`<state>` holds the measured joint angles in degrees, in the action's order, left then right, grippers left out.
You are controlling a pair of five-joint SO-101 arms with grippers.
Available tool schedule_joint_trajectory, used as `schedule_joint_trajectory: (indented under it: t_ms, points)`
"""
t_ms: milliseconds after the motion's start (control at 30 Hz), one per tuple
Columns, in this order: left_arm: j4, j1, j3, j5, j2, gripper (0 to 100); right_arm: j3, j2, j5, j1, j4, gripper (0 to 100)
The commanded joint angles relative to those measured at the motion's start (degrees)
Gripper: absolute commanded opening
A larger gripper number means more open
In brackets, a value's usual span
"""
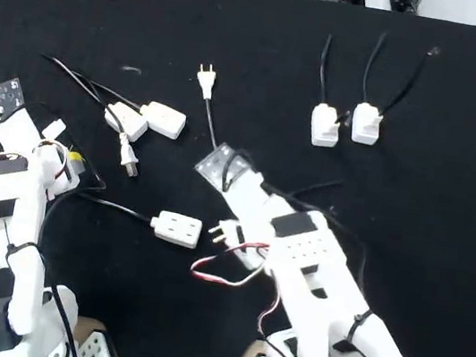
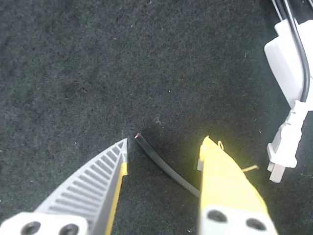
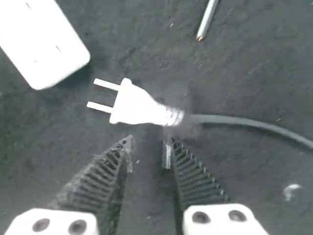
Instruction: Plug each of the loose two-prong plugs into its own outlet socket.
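five white outlet blocks show from the high view on the black table (image 1: pixel 471 80). two far outlets (image 1: pixel 323 125) sit side by side with black cords (image 1: pixel 325 65) running up from them. a nearly touching pair (image 1: pixel 164 120) lies left of centre, and a single outlet (image 1: pixel 176 229) lies toward the arms. whether the far two already hold plugs is hard to make out. three loose plugs can be counted: a far plug (image 1: pixel 206 78), a left plug (image 1: pixel 129 159) just below the pair, and a near plug (image 1: pixel 225 231) just beside the single outlet, prongs toward it. both arms' fingers are mostly hidden under their own white bodies here.

left wrist view: the left gripper (image 2: pixel 165 142) stands wide open, one grey finger and one yellow, holding nothing. a black cord end (image 2: pixel 138 137) lies between the tips. the left plug (image 2: pixel 283 156) lies off to one side, and one block of the pair (image 2: pixel 286 58) beyond it is cut off by the frame edge.

right wrist view: the right gripper (image 3: pixel 150 143) is parted narrowly and empty, its tips just short of the near plug (image 3: pixel 132 105). the plug lies flat, its two prongs pointing at the single outlet (image 3: pixel 41 44) but apart from it. that block is partly cut off. a thin grey tip (image 3: pixel 205 19) farther off is too small to identify.
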<state>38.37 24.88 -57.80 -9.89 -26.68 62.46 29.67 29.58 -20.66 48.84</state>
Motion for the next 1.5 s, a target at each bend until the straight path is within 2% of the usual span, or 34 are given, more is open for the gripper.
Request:
schedule_joint_trajectory:
  t_ms: [0, 100, 233, 300, 400, 633, 700, 833, 967, 1100, 1167, 1467]
  points:
    - [-0.8, -0.3, 0.2, 0.7, -1.1, 24, -3.6, 0.0, -0.4, 4.2, -1.1, 18.3]
    - [-0.8, -0.4, 0.4, 0.7, -1.1, 24, -3.6, 0.0, 1.1, 4.3, -1.3, 27.5]
    - [-0.8, -0.4, 0.5, 0.7, -1.1, 24, -3.6, 0.0, 15.9, 2.2, -1.7, 32.5]
    - [-0.8, -0.4, 0.5, 0.7, -1.1, 24, -2.5, -0.4, 20.1, 0.1, -4.4, 32.5]
    - [-0.8, -0.3, 0.4, 0.7, -1.1, 24, 2.9, -0.5, 18.9, -2.0, -13.5, 32.6]
    - [-0.8, -0.4, 0.6, 0.7, -1.1, 24, 17.3, 0.0, 19.1, 1.4, -41.2, 32.8]
    - [-0.8, -0.3, 0.5, 0.7, -1.1, 24, 18.9, 0.0, 19.1, 1.4, -44.4, 32.8]
    - [-0.8, -0.1, 0.5, 0.7, -1.1, 24, 17.5, 0.0, 19.1, 2.4, -43.1, 32.7]
    - [-0.8, -0.1, 0.6, 0.7, -1.1, 24, 12.0, 0.0, 17.8, 6.9, -36.7, 32.7]
    - [-0.8, -0.4, 0.7, 0.7, -1.1, 24, 5.0, 0.0, 8.4, 9.5, -26.2, 32.8]
    - [-0.8, -0.4, 0.7, 0.7, -1.1, 24, 3.6, -0.4, 5.7, 9.6, -24.4, 32.8]
    - [-0.8, -0.4, 0.6, 0.7, -1.1, 24, 10.6, -0.5, -3.4, 9.6, -41.9, 32.8]
